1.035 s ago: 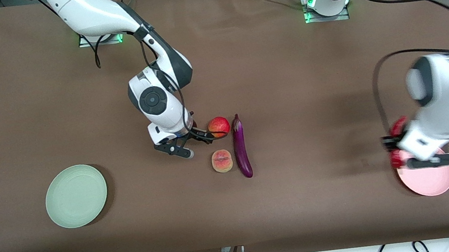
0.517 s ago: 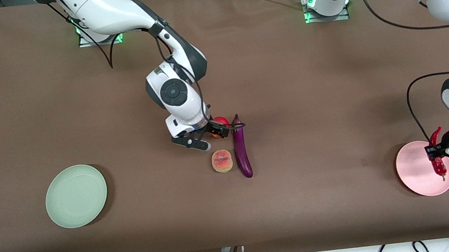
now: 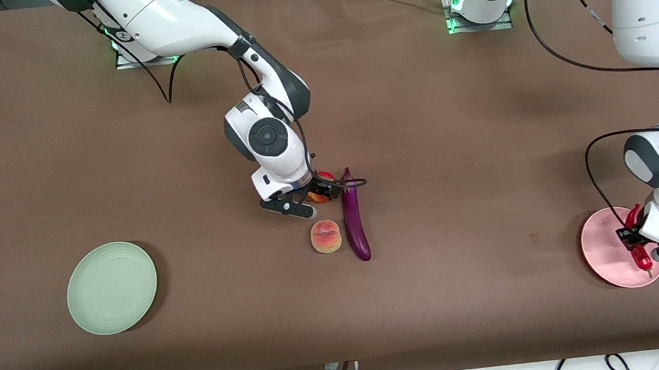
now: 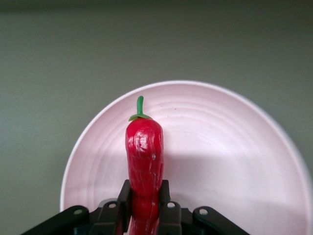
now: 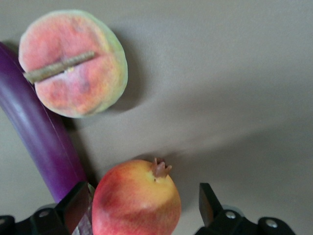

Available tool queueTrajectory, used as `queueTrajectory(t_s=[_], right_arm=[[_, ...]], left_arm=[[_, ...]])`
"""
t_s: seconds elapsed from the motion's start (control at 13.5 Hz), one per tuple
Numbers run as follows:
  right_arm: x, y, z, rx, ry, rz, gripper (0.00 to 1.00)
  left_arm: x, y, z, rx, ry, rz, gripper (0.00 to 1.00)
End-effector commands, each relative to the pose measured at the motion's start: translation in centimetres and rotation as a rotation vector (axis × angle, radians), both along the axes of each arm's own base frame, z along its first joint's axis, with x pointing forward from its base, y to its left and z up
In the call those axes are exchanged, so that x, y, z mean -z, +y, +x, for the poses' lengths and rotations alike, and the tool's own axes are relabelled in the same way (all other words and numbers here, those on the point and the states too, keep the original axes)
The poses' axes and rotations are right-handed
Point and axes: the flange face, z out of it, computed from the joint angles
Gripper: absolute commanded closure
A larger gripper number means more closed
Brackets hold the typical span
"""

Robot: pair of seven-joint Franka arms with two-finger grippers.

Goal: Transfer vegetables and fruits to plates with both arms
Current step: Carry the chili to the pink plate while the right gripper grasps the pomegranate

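Observation:
My right gripper (image 3: 318,194) is open and down at the table, its jaws on either side of the red pomegranate (image 3: 323,180), with a gap on one side in the right wrist view (image 5: 142,203). The pomegranate (image 5: 137,200) rests on the table, crown up. The peach (image 3: 326,236) and the purple eggplant (image 3: 355,223) lie beside it, nearer the front camera; both show in the right wrist view, the peach (image 5: 73,63) and the eggplant (image 5: 41,142). My left gripper (image 3: 634,242) is shut on the red chili (image 4: 144,152), low over the pink plate (image 3: 601,244), which also shows in the left wrist view (image 4: 220,161).
The mint green plate (image 3: 112,287) sits toward the right arm's end of the table with nothing on it. The eggplant lies close against the right gripper's outer finger. Cables hang along the table's front edge.
My right gripper has moved over and come down around the pomegranate. My left gripper has carried the chili across and lowered it over the pink plate.

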Motion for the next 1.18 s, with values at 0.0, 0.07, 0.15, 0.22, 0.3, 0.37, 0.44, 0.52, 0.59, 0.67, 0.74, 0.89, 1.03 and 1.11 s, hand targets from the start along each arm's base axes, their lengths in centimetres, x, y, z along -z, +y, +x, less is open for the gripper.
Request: queueTrajectory(t_s=[0.0,0.07,0.15,0.22,0.3,0.37,0.44,0.52,0.59,0.67,0.74,0.89,1.03,1.11], right_arm=[[0.2,0.9,0.0,-0.003,-0.020,-0.008,0.00],[0.3,0.9,0.0,-0.003,-0.020,-0.008,0.00],[0.2,1.1,0.0,-0.004,-0.027,-0.002,0.00],[0.7,1.3,-0.3,-0.009,-0.023,-0.007,0.00],[0.9,1.3,-0.3,-0.009,-0.022,-0.008,0.00],[1.3,1.3,-0.4,-0.011,-0.019,-0.010,0.00],[1.4,1.4,-0.5,-0.011,-0.020,-0.008,0.00],[1.6,1.7,-0.8,-0.017,-0.017,-0.010,0.00],[1.7,1.7,-0.8,-0.017,-0.016,-0.011,0.02],[1.8,1.7,-0.8,-0.019,-0.015,-0.012,0.17],[1.8,1.7,-0.8,-0.018,-0.016,-0.011,0.32],[1.7,1.6,-0.7,-0.025,-0.017,-0.011,0.59],[0.9,1.0,0.0,-0.043,-0.030,-0.009,0.76],[-0.2,0.8,0.6,-0.057,-0.041,-0.008,0.78]], left_arm=[[1.1,0.1,0.4,-0.004,-0.031,-0.013,0.93],[1.1,0.1,0.4,-0.009,-0.032,-0.014,0.30],[0.8,0.2,0.5,-0.018,-0.038,-0.016,0.00],[0.4,0.1,0.6,-0.017,-0.044,-0.015,0.00],[-0.3,0.1,1.0,-0.017,-0.056,-0.014,0.00],[-1.1,0.1,1.3,-0.012,-0.068,-0.011,0.00],[-2.7,-0.2,1.7,-0.007,-0.086,-0.010,0.00],[-4.2,-0.5,2.0,-0.001,-0.090,-0.011,0.00],[-5.0,-0.6,1.8,-0.003,-0.056,-0.025,0.00],[-6.9,-1.0,1.7,-0.001,-0.022,-0.044,0.00],[-8.5,-1.6,1.5,0.001,0.016,-0.074,0.00],[-11.3,-4.7,1.2,0.028,0.086,-0.147,0.00],[-14.2,-8.7,0.6,0.065,0.155,-0.222,0.00],[-15.6,-11.1,0.3,0.060,0.181,-0.260,0.00]])
